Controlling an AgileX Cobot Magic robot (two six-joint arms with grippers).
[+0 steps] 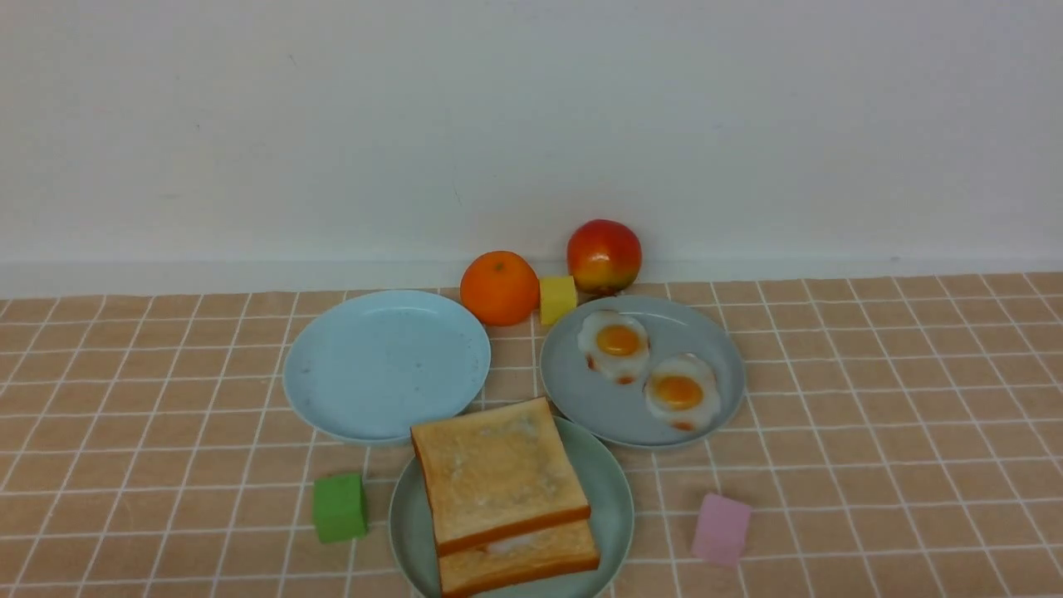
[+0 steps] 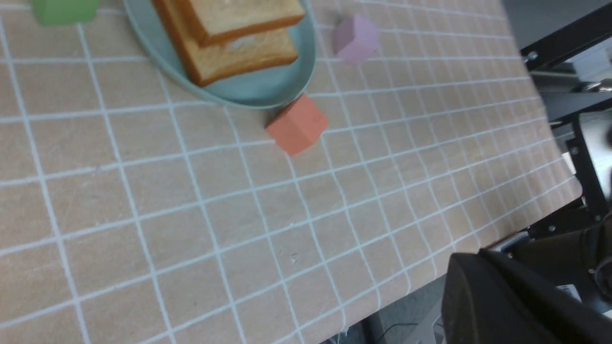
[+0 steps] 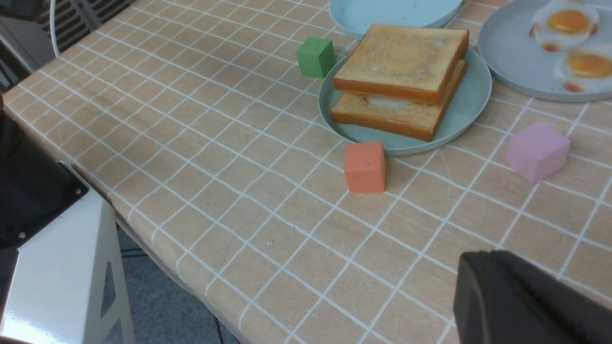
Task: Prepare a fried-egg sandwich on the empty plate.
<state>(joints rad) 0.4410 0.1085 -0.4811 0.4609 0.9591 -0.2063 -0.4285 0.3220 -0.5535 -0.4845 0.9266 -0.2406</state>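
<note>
The pale mint-green plate (image 1: 616,498) sits at the front centre and holds two stacked toast slices. The top toast (image 1: 497,472) lies a little askew over the bottom toast (image 1: 523,563). A strip of egg white (image 3: 387,101) shows between them. Neither arm appears in the front view. My left gripper (image 2: 478,260) is shut and empty, hanging over the table's near edge, well away from the plate (image 2: 267,91). My right gripper (image 3: 483,262) is also shut and empty, above the cloth on the near side of the plate (image 3: 471,114).
A grey-blue plate (image 1: 581,407) with two fried eggs (image 1: 616,342) (image 1: 681,392) stands back right, a bare sky-blue plate (image 1: 386,361) back left. Orange (image 1: 499,287), yellow cube (image 1: 557,299) and apple (image 1: 604,256) sit behind. Green cube (image 1: 340,507), pink cube (image 1: 721,528) and orange-red cube (image 3: 365,167) ring the sandwich plate.
</note>
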